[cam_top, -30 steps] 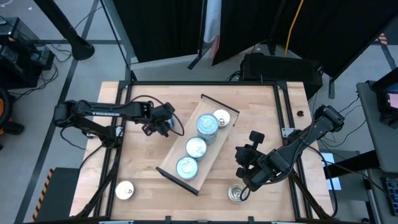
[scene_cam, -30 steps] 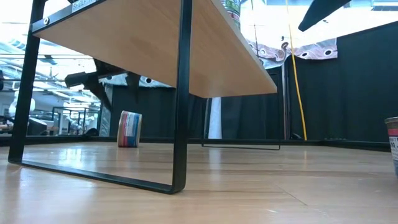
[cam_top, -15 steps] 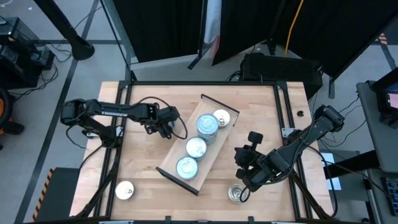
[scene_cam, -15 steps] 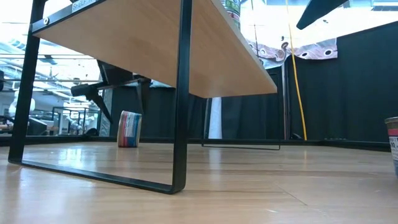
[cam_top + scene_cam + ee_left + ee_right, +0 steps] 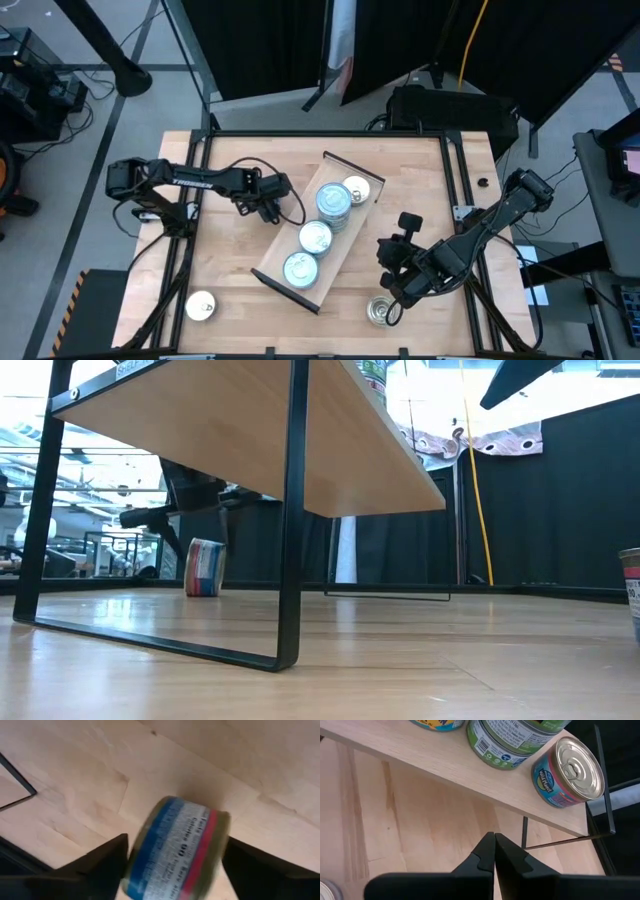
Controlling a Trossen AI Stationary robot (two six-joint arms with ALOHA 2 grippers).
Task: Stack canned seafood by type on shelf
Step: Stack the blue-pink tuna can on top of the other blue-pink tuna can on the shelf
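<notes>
The shelf [image 5: 283,240], a light board on dark legs, stands slanted mid-table. On it are three blue-topped tins or stacks [image 5: 333,200] [image 5: 316,237] [image 5: 300,268] and a silver-topped tin [image 5: 357,190]. Left of the shelf a blue-and-red tin [image 5: 175,850] stands on edge on the table [image 5: 205,567]. My left gripper [image 5: 266,197] is open above this tin, one finger on each side. My right gripper [image 5: 494,854] hovers shut at the right, pointing at the shelf. My left gripper comes at the on-edge tin from above, slanting down, with one finger [image 5: 102,865] beside one flat face and the other [image 5: 260,870] beside the opposite face. Whether either finger touches the tin, I cannot tell. The tin's rim rests on the table.
A loose silver-topped tin [image 5: 201,306] lies at the near left corner. Another tin [image 5: 380,312] stands near the front edge below my right gripper. The shelf's dark leg [image 5: 292,510] stands close to the front in the low view. Bare tabletop lies between the on-edge tin and the left edge.
My left gripper has come down and gone a little toward the shelf, rolling about its own axis, until its fingers stand around the on-edge tin. My right gripper has kept still.
</notes>
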